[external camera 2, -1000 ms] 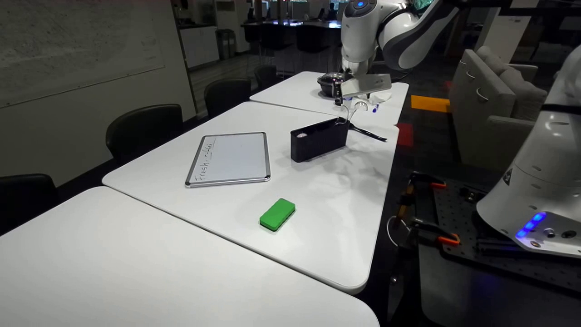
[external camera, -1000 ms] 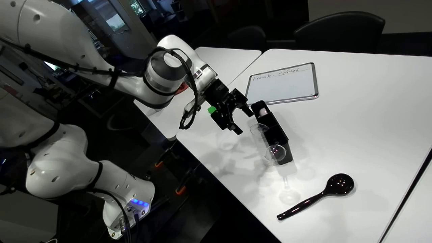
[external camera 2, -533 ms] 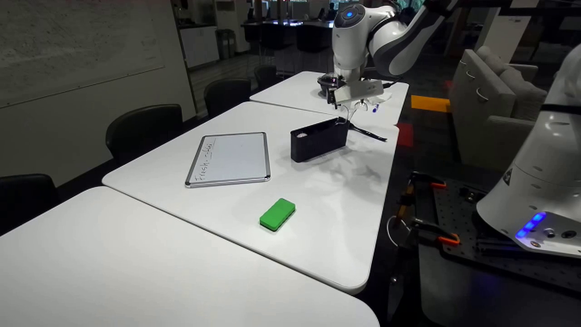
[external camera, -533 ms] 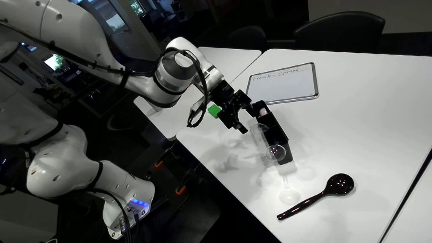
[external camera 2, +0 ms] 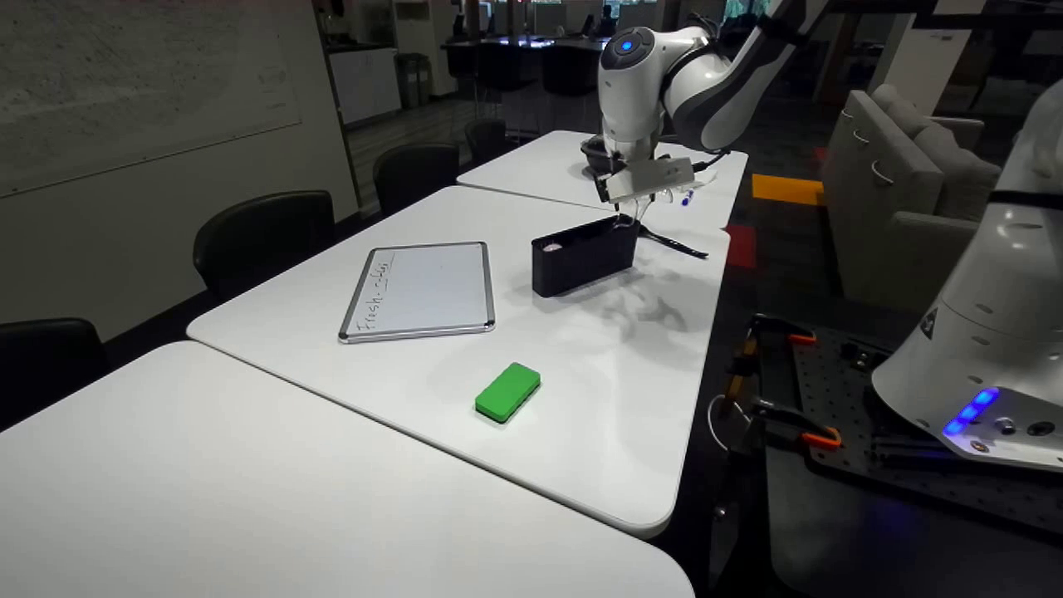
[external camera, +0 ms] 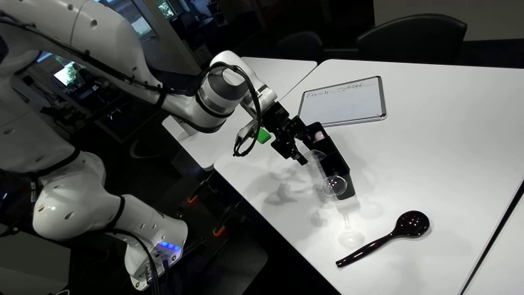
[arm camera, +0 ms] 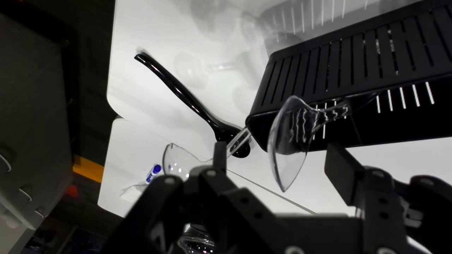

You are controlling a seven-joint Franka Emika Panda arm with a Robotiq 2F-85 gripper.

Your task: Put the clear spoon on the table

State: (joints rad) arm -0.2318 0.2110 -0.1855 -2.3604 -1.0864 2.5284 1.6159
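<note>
- Two fingers (arm camera: pixel 340 173) of the gripper (arm camera: pixel 277 155) stand wide apart and hold nothing; in the wrist view the nearer clear spoon (arm camera: pixel 296 130) shows between them. Contact: cannot tell.
- Done, by my reading: the reach only. Nearer clear spoon is the likely target; a second clear utensil (arm camera: pixel 180 161) is beside it, and the task wording does not separate them.
- Target location: bowl outside the mouth of the black caddy (arm camera: pixel 353 67), neck running down into it; lower handle hidden.
- Left, as judged: close on the spoon, draw the handle free, lay it on the table (external camera: pixel 446 147), release.
- Fingers: matte black, blocky, flat-faced.
- Nearer clear spoon: transparent, glossy, thin-edged bowl, rippled highlights at the neck; probably rigid plastic. Second clear utensil: similar gloss, long bright lines along its handle.
- Black caddy: long narrow box, upright, wall cut with parallel slots; its shadow carries bright bars. Pale pinkish item (external camera: pixel 319 136) inside, at the end away from the second clear utensil; shape unclear.
- Black spoon (external camera: pixel 403 229): opaque, high gloss, round bowl, slim handle; lies on the table, apart from the black caddy.
- Table: smooth, white, faintly reflective.
- Whiteboard (external camera: pixel 344 102): flat, metallic frame, handwriting. Green block (external camera 2: pixel 508 392): rounded edges, well apart.
</note>
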